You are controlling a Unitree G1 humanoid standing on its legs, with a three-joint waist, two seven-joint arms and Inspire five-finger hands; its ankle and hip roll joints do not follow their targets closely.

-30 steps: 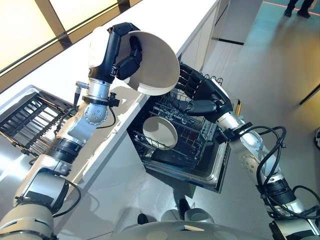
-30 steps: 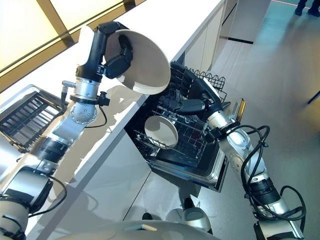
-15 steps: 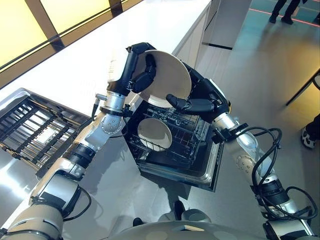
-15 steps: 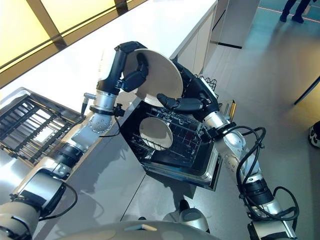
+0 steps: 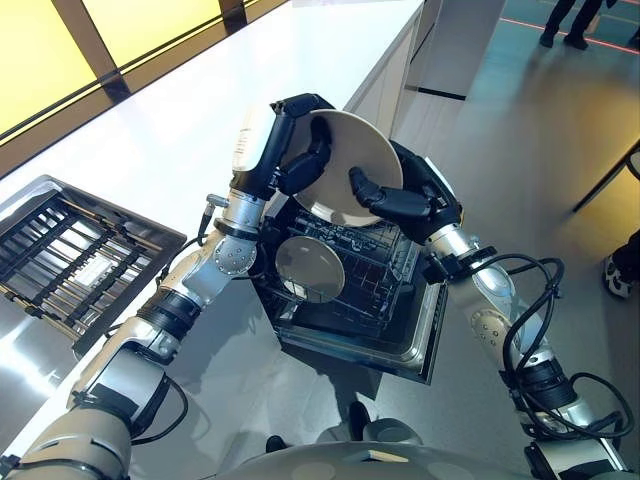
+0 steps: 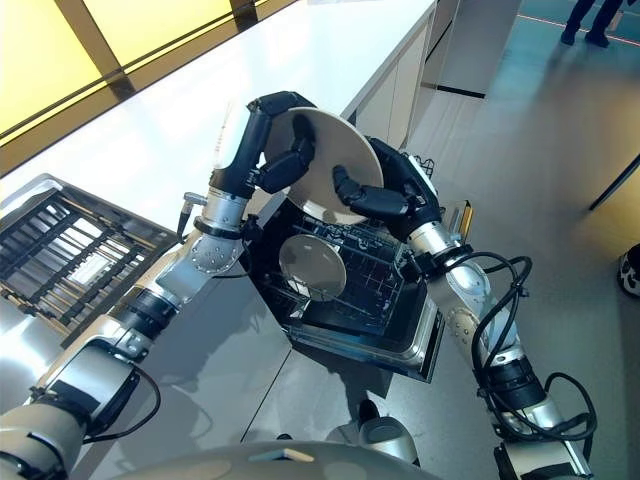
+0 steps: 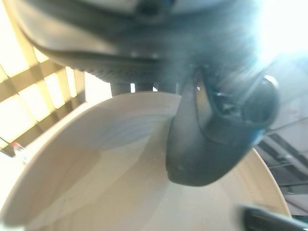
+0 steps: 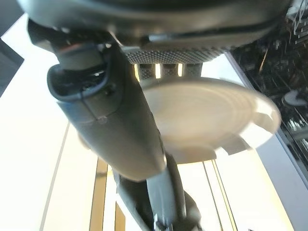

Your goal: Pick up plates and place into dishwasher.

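Since a second ago the left hand (image 5: 300,150) has carried the cream plate (image 5: 350,165) off the counter (image 5: 150,140) to meet the right hand (image 5: 400,200); both now clasp it, tilted, above the dishwasher rack (image 5: 370,270), where another plate (image 5: 310,268) stands.

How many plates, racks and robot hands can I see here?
Plates: 2, one held, one in the dishwasher
Racks: 2, the dishwasher rack and the counter rack
Robot hands: 2, left, right
Total: 6
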